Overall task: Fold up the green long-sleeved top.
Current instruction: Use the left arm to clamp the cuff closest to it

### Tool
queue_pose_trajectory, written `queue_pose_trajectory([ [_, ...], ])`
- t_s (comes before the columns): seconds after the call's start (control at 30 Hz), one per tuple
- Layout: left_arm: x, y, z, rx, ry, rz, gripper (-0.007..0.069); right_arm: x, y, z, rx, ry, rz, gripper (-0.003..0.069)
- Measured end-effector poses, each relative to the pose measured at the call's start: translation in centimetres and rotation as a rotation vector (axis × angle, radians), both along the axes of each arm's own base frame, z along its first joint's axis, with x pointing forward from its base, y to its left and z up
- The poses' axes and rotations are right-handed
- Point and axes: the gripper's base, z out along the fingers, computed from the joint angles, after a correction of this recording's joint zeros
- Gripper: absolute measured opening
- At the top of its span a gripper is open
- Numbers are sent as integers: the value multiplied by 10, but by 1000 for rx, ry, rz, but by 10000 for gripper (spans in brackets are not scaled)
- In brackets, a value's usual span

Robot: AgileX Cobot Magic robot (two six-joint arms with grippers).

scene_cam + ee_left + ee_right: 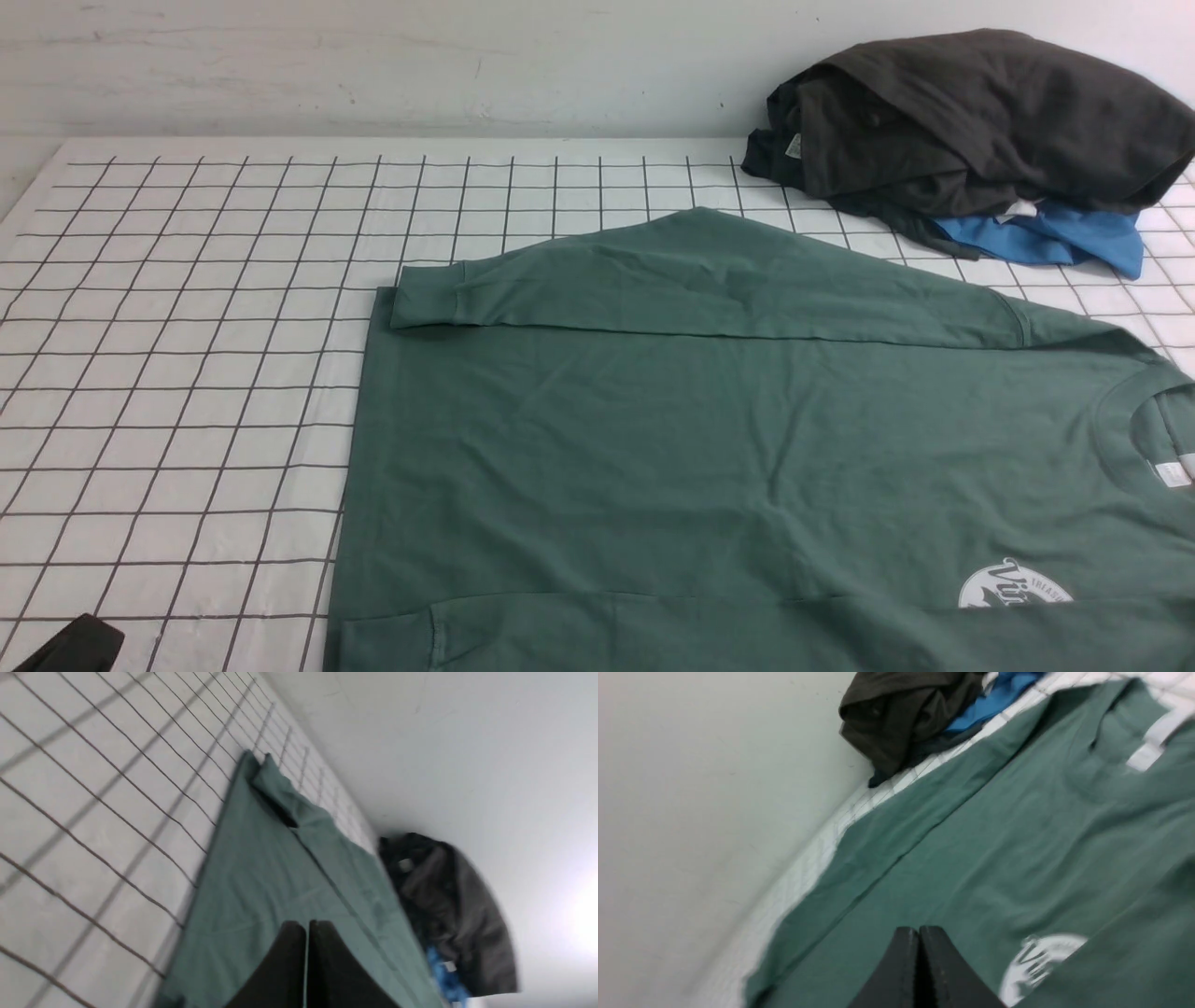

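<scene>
Left end effector [307, 927] has its jaws pressed together on nothing, and the right end effector [919, 931] is likewise pinched closed and empty. Ahead of both lies the green long-sleeved top [700, 439], flat on the gridded counter [187, 280]. Its long axis runs across the robot's front, with the hem [359, 448] toward the left arm and the collar [1144, 420] toward the right.

The far sleeve [709, 280] is laid along the body's far edge and the near sleeve [579, 630] along its near edge. The sleeve folds therefore look done, and a fold along the length is probably next.

In the front view the left end effector shows at the near left corner, over bare grid beside the hem corner. The right one is outside that view, but its wrist camera shows the white logo [1038, 961] close by its tips. Each arm is thus nearer its own end. Both sit low, aimed forward.

A dark grey garment [980, 121] and a blue garment [1046, 238] are heaped at the far right, not touching the top.
</scene>
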Motion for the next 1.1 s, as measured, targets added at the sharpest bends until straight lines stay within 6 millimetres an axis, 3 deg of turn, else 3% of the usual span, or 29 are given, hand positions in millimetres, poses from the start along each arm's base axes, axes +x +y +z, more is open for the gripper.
queue_pose_trajectory([
  [0.07, 0, -1, 2, -95, -3, -4, -8, 0, 2, 3, 162, -21, -5, -15],
  [0.3, 0, -2, 3, -96, -13, -6, -8, 0, 1, 4, 119, -35, -4, -15],
  [0.4, -4, -7, 16, 103, -53, -85, -8, 1, 0, 5, 31, -48, -1, -15],
  [0.5, -13, -13, 52, 387, -163, -175, -8, 0, 0, 11, -141, -72, 21, -15],
  [0.57, -16, -16, 74, 517, -162, -235, -8, 0, 0, 27, -239, -99, 27, -15],
  [0.63, -9, -17, 84, 614, -58, -317, -8, 4, -1, 45, -355, -92, 37, -15],
  [0.77, 23, -11, 109, 859, 243, -525, -8, 27, -2, 101, -683, -8, 129, -15],
  [0.9, 52, -7, 125, 1016, 427, -702, -7, 56, 3, 146, -808, 107, 286, -15],
  [1.0, 71, -20, 123, 1072, 467, -864, 4, 72, 14, 158, -833, 208, 468, -15],
  [1.07, 77, -27, 118, 1081, 492, -936, 17, 77, 20, 157, -843, 259, 556, -15],
  [1.1, 84, -39, 108, 1092, 520, -1038, 42, 81, 30, 153, -861, 336, 685, -15],
])
